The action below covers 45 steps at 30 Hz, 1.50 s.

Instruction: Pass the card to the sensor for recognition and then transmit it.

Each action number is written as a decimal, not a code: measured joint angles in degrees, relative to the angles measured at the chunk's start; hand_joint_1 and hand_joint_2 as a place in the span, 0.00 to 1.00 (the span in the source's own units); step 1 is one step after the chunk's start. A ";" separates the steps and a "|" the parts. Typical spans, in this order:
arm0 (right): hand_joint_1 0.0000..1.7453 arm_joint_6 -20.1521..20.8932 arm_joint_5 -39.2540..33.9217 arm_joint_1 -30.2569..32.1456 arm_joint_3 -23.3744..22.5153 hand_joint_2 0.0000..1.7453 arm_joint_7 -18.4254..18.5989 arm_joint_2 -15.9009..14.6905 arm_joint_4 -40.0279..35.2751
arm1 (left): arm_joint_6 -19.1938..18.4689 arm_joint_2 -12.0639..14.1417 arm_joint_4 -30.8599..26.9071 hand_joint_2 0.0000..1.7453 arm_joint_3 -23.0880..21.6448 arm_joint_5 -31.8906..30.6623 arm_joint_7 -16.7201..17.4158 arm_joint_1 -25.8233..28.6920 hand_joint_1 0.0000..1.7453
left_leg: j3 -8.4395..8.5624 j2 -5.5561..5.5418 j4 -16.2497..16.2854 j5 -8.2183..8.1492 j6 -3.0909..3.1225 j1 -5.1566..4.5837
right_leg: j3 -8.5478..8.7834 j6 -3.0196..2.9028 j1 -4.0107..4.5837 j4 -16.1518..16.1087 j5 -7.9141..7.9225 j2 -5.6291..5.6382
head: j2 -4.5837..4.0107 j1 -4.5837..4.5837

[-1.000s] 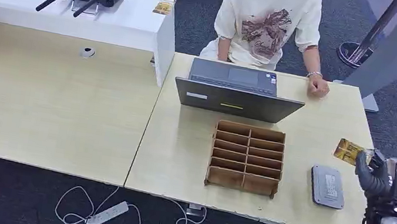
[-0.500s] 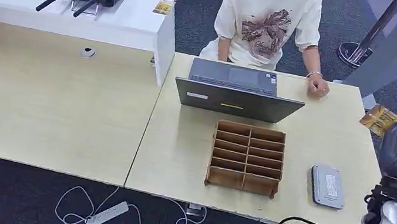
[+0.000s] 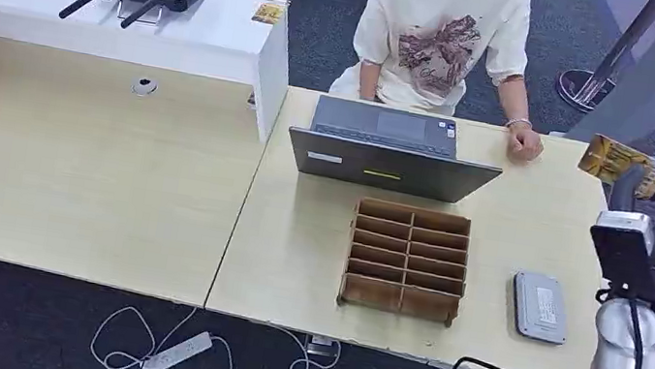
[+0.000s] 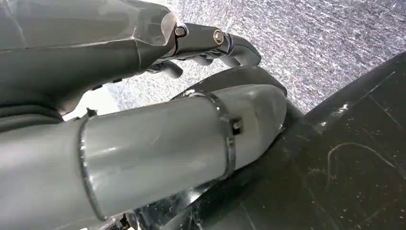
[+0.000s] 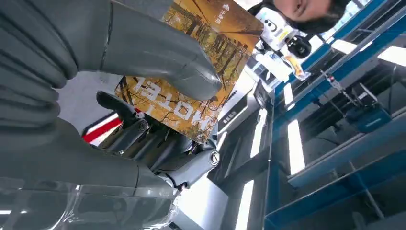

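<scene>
The card, yellow-brown with a printed picture and the word "MOTEL" legible in the right wrist view, is pinched between the thumb and the darker fingers of the robot's right hand. It is held up in the air off the far right corner of the tabletop, not far from the person's hand resting near the far edge.

The sensor, a flat grey pad, lies near the front right corner of the tabletop, well apart from the card and below it. Whether the card has been read cannot be told from these pictures. With the card raised on the person's side, the moment looks like the handing-over part of the task, though that is a judgement. The card is not yet in the person's hand, so the transfer is left to do.

The wooden sorter, a grid of compartments, stands in the middle of the tabletop just in front of the open laptop; its compartments look empty from the head view.

The left hand hangs over carpet, fingers loosely curled with nothing in them, as far as the wrist view shows.
</scene>
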 joint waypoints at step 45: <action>1.00 24.72 34.42 -50.90 30.92 1.00 27.67 5.05 49.11 | -0.70 0.15 -0.02 0.00 0.00 1.66 -1.20 0.58 0.00 | -0.03 0.03 0.01 0.11 0.02 0.00 | -0.04 -0.03 0.00 0.05 0.07 0.02 | 0.00 0.00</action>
